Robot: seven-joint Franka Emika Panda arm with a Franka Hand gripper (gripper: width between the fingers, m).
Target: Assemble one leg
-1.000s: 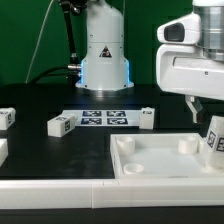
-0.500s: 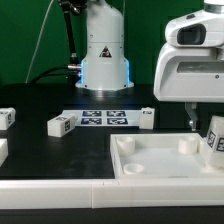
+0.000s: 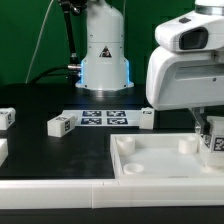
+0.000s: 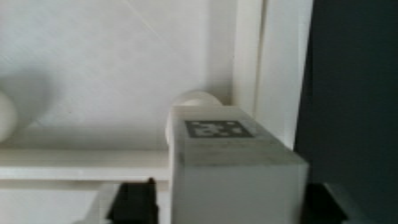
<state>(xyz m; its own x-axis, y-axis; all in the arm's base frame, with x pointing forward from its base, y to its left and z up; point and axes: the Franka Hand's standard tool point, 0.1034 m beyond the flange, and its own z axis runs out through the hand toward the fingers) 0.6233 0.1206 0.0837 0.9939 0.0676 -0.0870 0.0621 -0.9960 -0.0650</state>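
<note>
White leg [image 3: 213,143], clamped in the gripper [image 3: 208,131], stands at the tray's [image 3: 150,162] three o'clock edge.

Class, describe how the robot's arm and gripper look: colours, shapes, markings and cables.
The white arm has bulky rounded housings with a dark oval patch on top. Its cylindrical base bears a black triangle mark above a blue-glowing ring. A black cable runs behind it. The gripper has slim dark fingers.
</note>
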